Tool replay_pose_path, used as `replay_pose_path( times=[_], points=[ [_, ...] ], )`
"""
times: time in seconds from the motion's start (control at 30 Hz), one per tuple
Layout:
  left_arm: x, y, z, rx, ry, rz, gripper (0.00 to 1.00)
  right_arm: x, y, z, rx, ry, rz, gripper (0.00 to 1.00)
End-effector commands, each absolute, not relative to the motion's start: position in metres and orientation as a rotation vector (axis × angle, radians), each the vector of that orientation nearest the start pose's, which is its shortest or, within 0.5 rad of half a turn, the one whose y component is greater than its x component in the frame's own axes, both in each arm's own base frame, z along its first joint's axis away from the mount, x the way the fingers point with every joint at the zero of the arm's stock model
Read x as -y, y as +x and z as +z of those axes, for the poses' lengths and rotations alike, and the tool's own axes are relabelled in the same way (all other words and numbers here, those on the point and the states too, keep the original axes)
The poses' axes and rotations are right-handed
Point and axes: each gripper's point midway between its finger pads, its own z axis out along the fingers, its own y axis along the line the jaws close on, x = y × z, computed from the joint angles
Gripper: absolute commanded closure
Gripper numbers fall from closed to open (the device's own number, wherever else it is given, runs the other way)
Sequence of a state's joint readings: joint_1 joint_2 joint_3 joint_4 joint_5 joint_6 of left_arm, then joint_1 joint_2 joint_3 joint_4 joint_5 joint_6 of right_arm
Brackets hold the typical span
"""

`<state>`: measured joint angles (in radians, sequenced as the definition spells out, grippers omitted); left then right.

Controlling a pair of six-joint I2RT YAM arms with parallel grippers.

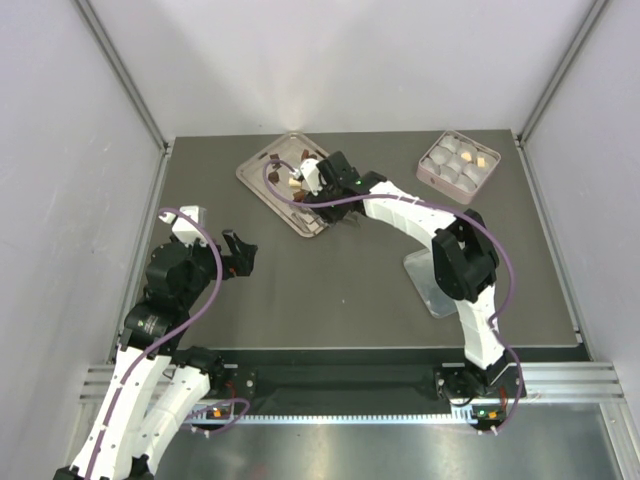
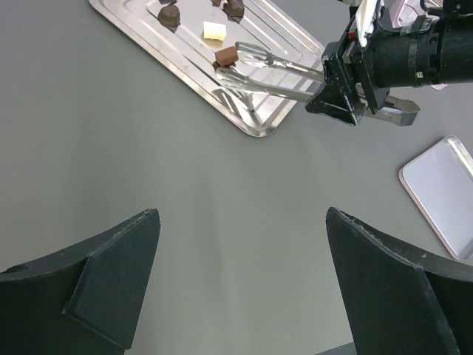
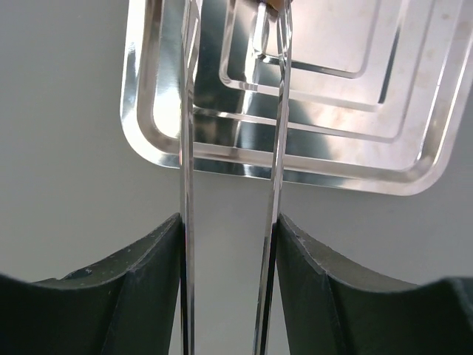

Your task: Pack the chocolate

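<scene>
A dark brown chocolate lump (image 2: 168,15), a pale cream chocolate block (image 2: 214,30) and a brown chocolate block (image 2: 226,55) lie on the shiny silver metal tray (image 1: 262,162) at the back left of the dark grey worktop (image 1: 340,290). A second dark brown lump (image 2: 235,7) sits on the tray too, at the top edge of the left wrist view. The right arm's black fingers (image 3: 148,288) squeeze a pair of thin silver metal tongs (image 2: 277,74), one finger on each side, and the tongs reach out over the tray. The tips of the tongs sit on both sides of the brown chocolate block, but I cannot tell if they pinch it. The left arm's black fingers (image 2: 111,274) are spread wide apart with nothing between them, above bare worktop in front of the tray. The pink square box with round white cups (image 1: 450,170) stands at the back right, well apart from the tray. A tiny pale yellow piece (image 1: 482,158) seems to sit in one cup on its right side. A flat white sheet with a pink edge (image 2: 443,192) lies on the worktop beside the right arm
</scene>
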<state>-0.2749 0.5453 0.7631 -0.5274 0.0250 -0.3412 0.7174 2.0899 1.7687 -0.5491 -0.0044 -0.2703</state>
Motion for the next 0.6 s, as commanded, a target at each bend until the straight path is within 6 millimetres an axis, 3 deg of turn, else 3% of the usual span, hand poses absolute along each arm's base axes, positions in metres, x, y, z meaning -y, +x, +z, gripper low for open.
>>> replay_pose_path(
  times=[0.0,0.17,0.57],
  points=[
    [0.084,0.237,0.266,-1.835,-0.043,-0.446,0.01,-0.349,0.431,0.133,-2.076,-1.117,0.167,0.49],
    [0.085,0.238,0.265,-1.839,-0.041,-0.448,0.01,-0.345,0.441,0.133,-2.083,-1.094,0.153,0.49],
    [0.085,0.238,0.264,-1.84,-0.041,-0.448,0.01,-0.346,0.442,0.106,-2.142,-1.133,0.209,0.5]
  ],
)
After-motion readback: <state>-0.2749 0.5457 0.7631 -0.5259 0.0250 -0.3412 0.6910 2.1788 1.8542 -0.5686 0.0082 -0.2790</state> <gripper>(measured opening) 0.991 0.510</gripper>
